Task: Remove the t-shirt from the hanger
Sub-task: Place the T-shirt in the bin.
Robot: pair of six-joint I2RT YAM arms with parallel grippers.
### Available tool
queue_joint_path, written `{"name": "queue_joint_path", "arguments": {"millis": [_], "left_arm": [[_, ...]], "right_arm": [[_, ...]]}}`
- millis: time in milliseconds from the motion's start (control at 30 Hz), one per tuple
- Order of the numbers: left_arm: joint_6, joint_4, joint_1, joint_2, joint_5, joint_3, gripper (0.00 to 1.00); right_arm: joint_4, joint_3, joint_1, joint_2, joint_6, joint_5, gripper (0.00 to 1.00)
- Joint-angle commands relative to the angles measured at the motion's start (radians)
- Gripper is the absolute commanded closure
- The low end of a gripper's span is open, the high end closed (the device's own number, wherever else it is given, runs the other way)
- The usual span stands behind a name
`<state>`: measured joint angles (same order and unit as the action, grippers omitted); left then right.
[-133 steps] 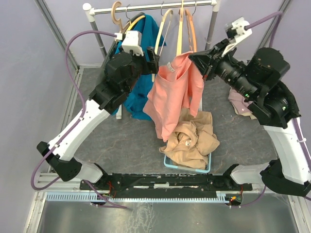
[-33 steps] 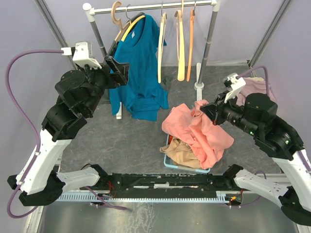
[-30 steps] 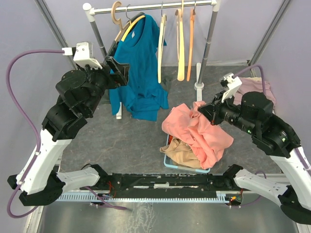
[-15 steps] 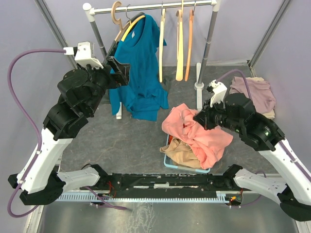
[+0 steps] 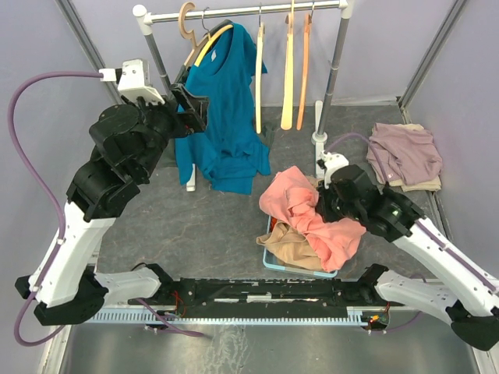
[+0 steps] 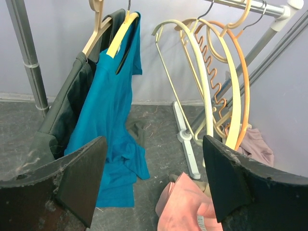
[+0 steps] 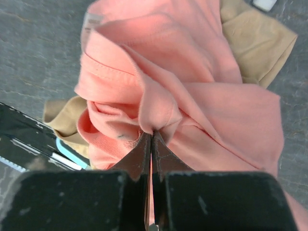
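A pink t-shirt (image 5: pixel 300 209) lies bunched over the basket (image 5: pixel 300 270), off any hanger. My right gripper (image 5: pixel 321 204) is shut on a fold of the pink t-shirt (image 7: pixel 192 62); its jaws (image 7: pixel 152 132) pinch the cloth tight. A teal t-shirt (image 5: pixel 222 117) hangs on a yellow hanger (image 5: pixel 207 43) at the rail's left. My left gripper (image 5: pixel 191 109) is held high beside it, open and empty (image 6: pixel 154 144), with the teal t-shirt (image 6: pixel 113 110) in front of it.
Cream hangers (image 5: pixel 258 78) and an orange hanger (image 5: pixel 306 70) hang bare on the rail (image 5: pixel 249 11). The rack's post (image 5: pixel 334 70) stands right of them. A tan garment (image 5: pixel 288 245) fills the basket. Mauve clothes (image 5: pixel 401 152) lie at the right.
My right gripper has moved lower with the pink t-shirt, bunching it over the basket. The left arm has moved left and higher.
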<state>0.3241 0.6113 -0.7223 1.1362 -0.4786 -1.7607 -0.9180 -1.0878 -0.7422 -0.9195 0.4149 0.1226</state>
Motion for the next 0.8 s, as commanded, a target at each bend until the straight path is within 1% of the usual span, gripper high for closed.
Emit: {"name": "queue_joint_path", "arguments": {"millis": [0,67,167,367,467,667,767], "left_arm": [[0.015,0.023,-0.003,0.020,-0.009,-0.061,0.13],[0.018,0.034,-0.003,0.029,-0.008,-0.076,0.09],[0.021,0.054,-0.003,0.043,-0.005,-0.100,0.00],[0.028,0.067,-0.003,0.069,-0.006,-0.131,0.01],[0.040,0.105,-0.003,0.101,-0.029,-0.189,0.01],[0.028,0.173,-0.003,0.175,-0.055,-0.314,0.01],[0.024,0.188,-0.004,0.196,-0.060,-0.341,0.01]], "right_arm": [[0.058,0.061,-0.029,-0.028,0.043,0.061,0.99],[0.079,0.089,-0.039,-0.047,0.058,0.066,0.99],[0.112,0.133,-0.056,-0.093,0.076,0.067,0.99],[0.168,0.191,-0.087,-0.222,0.103,0.065,0.99],[0.170,0.189,-0.101,-0.274,0.124,0.079,0.98],[0.182,0.192,-0.122,-0.335,0.134,0.086,0.90],[0.177,0.180,-0.130,-0.342,0.134,0.082,0.83]]}}
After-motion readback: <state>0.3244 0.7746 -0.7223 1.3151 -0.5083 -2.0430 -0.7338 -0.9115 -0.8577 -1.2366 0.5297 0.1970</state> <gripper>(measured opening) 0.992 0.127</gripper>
